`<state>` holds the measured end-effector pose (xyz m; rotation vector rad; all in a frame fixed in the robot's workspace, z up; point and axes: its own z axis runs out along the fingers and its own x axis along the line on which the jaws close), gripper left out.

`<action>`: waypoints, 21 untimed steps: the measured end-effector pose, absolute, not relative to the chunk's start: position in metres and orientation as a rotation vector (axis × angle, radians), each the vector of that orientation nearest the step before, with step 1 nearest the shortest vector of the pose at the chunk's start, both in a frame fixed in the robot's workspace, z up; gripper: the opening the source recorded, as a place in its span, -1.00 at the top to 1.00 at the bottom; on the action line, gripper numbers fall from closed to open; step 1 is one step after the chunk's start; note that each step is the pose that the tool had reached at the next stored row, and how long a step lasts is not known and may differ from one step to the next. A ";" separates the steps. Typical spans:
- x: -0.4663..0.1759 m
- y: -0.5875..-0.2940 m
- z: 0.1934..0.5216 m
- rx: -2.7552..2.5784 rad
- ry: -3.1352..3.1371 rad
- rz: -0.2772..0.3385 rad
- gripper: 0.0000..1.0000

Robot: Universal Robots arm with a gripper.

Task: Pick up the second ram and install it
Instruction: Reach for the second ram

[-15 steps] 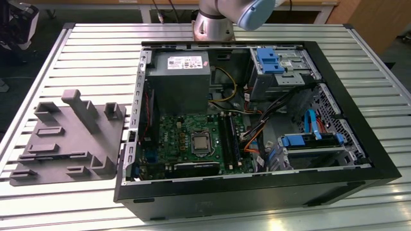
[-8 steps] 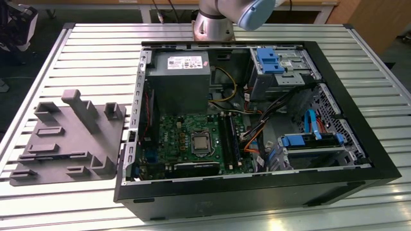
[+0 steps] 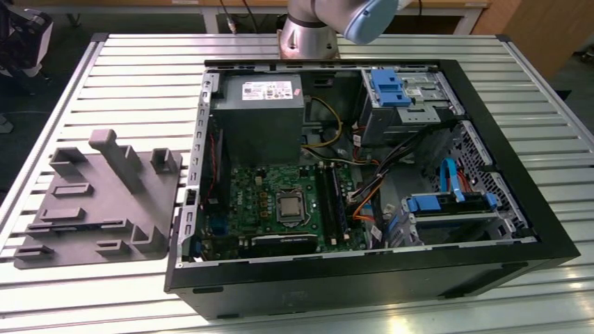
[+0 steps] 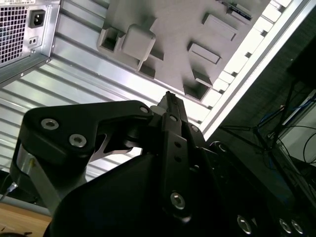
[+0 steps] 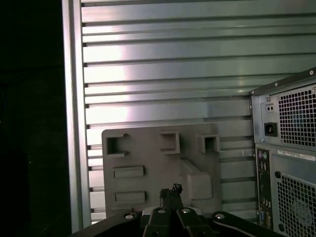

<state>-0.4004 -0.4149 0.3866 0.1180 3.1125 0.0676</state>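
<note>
The hand (image 5: 170, 190) is held above the grey tray (image 5: 148, 153), closed, nothing clamped. The posts (image 3: 116, 156) could be struck if descent is misaligned.

Looks like you're in a robotics lab: slatted aluminium bench (image 3: 139, 69), opened-up PC tower (image 3: 371, 282), grey fixture tray (image 3: 93, 209), robot arm (image 3: 311, 35).

Grey moulded tray (image 3: 97, 209) with upright posts, lying flat on slatted metal table (image 3: 139, 76), just beside open computer case (image 3: 371, 278) at the exterior view's left. Inside case: grey power supply (image 3: 258, 118), green motherboard (image 3: 250, 202) adjoining, blue drive brackets (image 3: 388, 87), loose cables (image 3: 371, 184).
</note>
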 end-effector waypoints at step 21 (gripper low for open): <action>-0.405 -0.428 0.382 0.118 3.113 0.068 0.79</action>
